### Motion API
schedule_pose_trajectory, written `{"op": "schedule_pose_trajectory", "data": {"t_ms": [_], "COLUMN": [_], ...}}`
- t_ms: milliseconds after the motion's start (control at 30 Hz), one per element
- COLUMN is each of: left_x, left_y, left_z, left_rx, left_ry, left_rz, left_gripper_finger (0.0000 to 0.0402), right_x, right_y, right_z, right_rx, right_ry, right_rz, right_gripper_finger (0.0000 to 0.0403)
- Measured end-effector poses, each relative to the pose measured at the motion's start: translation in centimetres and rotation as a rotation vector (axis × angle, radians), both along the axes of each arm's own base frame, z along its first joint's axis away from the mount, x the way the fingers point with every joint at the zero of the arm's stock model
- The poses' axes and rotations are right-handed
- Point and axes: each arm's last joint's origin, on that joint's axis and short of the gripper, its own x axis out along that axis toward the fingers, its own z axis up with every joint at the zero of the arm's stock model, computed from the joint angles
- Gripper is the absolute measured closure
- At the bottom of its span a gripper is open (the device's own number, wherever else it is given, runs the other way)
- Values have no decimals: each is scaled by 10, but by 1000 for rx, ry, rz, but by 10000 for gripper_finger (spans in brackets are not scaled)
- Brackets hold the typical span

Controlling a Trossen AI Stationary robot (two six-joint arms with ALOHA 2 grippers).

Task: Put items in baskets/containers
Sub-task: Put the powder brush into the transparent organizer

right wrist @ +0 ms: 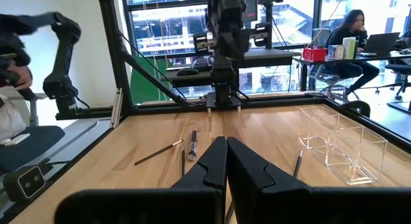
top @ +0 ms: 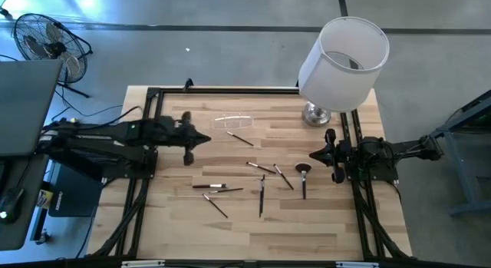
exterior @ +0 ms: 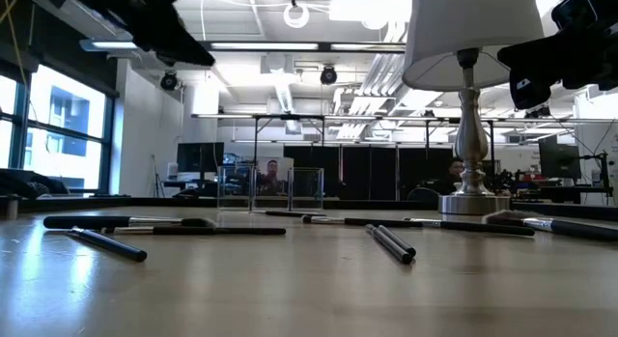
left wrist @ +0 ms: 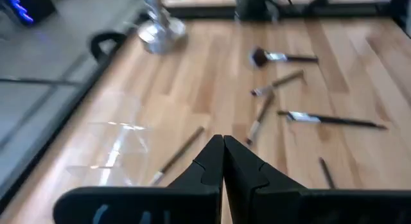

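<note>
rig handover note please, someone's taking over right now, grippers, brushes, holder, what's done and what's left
Left gripper: shut, empty, raised over the table just on the left-arm side of the clear holder.
Right gripper: shut, empty, at the table's right edge below the lamp.
Makeup brushes: all loose on the wood, scattered mid-table; the fluffy-headed brush lies nearest the right gripper, and one brush lies right beside the holder.
Done: nothing visibly inside the holder.
Left: pick up every brush and place it in the holder.
</note>
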Motion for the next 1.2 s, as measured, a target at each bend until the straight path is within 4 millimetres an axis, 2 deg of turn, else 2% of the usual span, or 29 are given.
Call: {"op": "schedule_pose_trajectory", "data": {"t_ms": [200, 300, 433, 600, 733, 867, 1067, 1200], "left_x": [32, 43, 57, 75, 87, 96, 102, 102], "left_y": [-15, -28, -48, -64, -65, -68, -71, -73], "left_z": [15, 20, 23, 7, -9, -26, -45, -48], "left_rx": [-98, -135, -123, -80, -39, -8, -32, -40], "left_ry": [273, 425, 535, 616, 676, 753, 854, 875], "left_rz": [-7, 3, 23, -8, 19, -27, -55, -52], "left_gripper_finger": [401, 401, 401, 401, 401, 400, 396, 368], "right_x": [0, 0, 0, 0, 0, 0, 0, 0], "right_y": [0, 0, 0, 0, 0, 0, 0, 0], "right_z": [0, 0, 0, 0, 0, 0, 0, 0], "right_rx": [0, 0, 0, 0, 0, 0, 0, 0], "right_ry": [1, 0, 0, 2, 2, 2, 2, 2], "right_rz": [0, 0, 0, 0, 0, 0, 0, 0], "right_gripper_finger": [398, 398, 398, 398, 398, 398, 398, 398]}}
